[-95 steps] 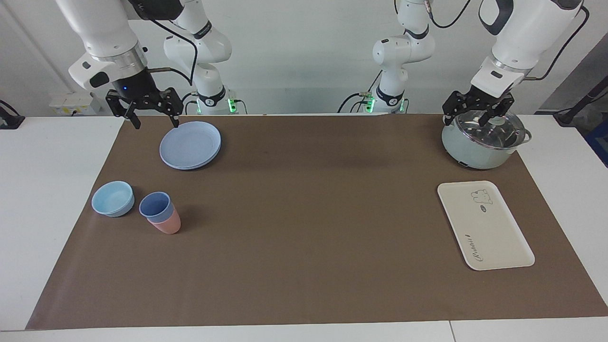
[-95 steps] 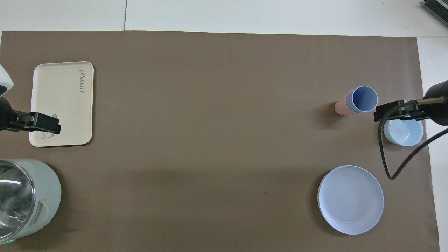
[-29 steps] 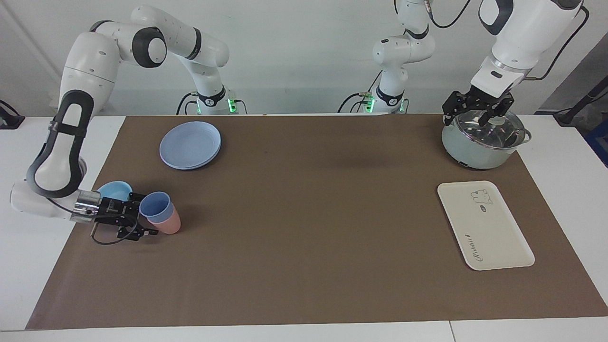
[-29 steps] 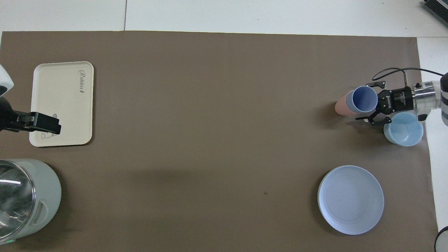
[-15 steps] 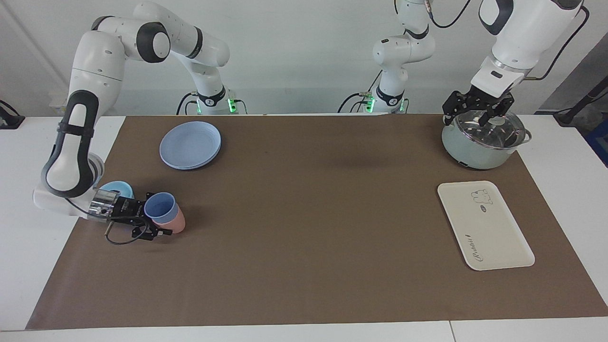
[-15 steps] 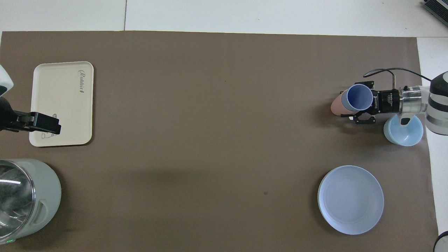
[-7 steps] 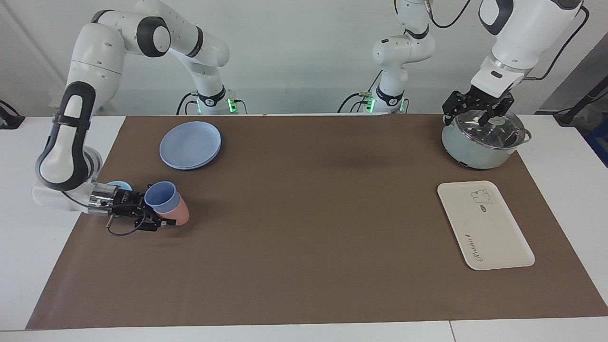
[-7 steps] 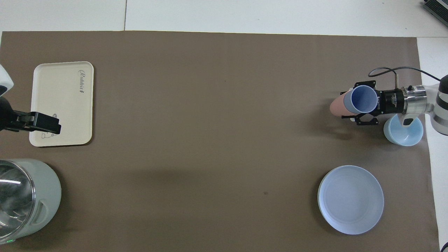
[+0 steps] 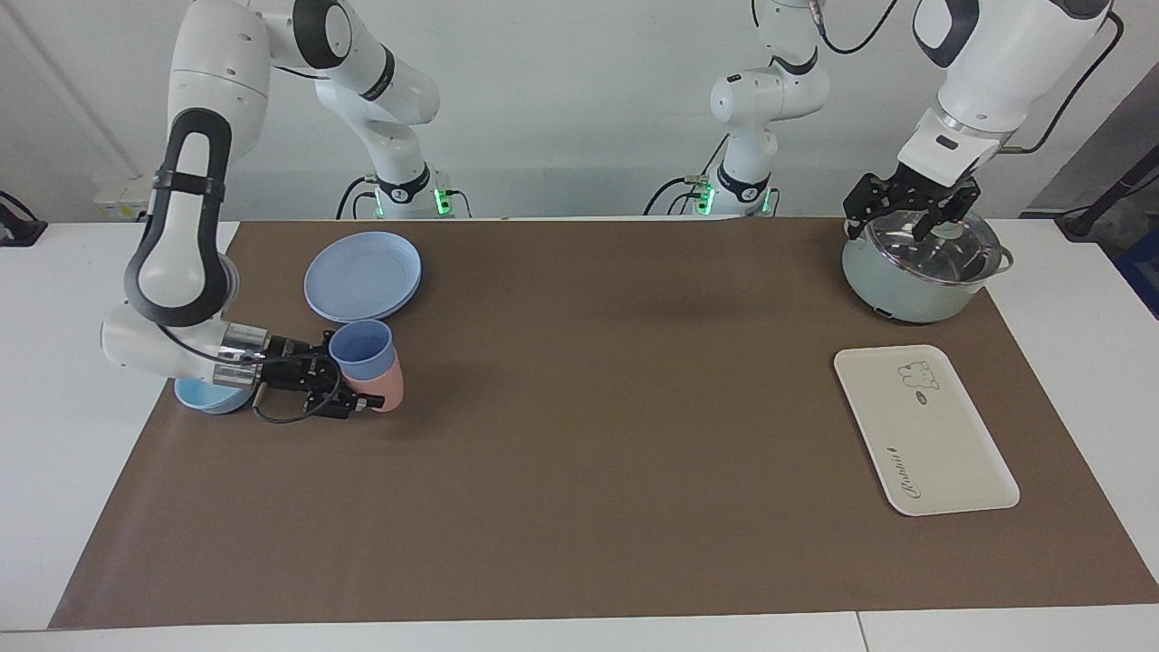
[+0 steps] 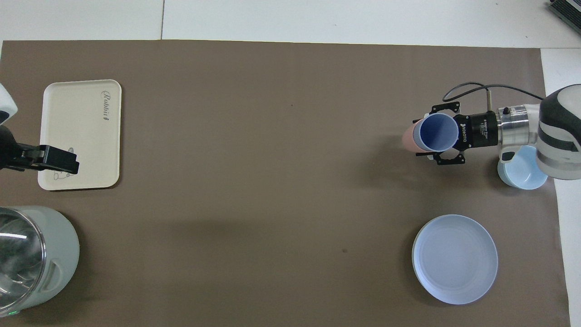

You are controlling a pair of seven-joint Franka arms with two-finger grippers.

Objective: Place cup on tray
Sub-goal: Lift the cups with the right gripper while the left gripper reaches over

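At the right arm's end of the surface, right tool (image 9: 349, 385) clamped the cup (image 9: 362, 349), nested in pink cup (image 9: 387, 389); tray (image 9: 924, 430) lay toward 3 o'clock in the facing view, near the idle, spread left tool (image 9: 910, 210).

The right gripper (image 9: 349, 391), which hung over the light-blue bowl (image 9: 363, 275) at the start, came down beside the stacked cups, closed on them, and has now carried the periwinkle cup (image 9: 361, 349) with the pink cup (image 9: 384, 390) toward three o'clock in the facing view, tilted, away from the light-blue bowl (image 9: 201, 396).
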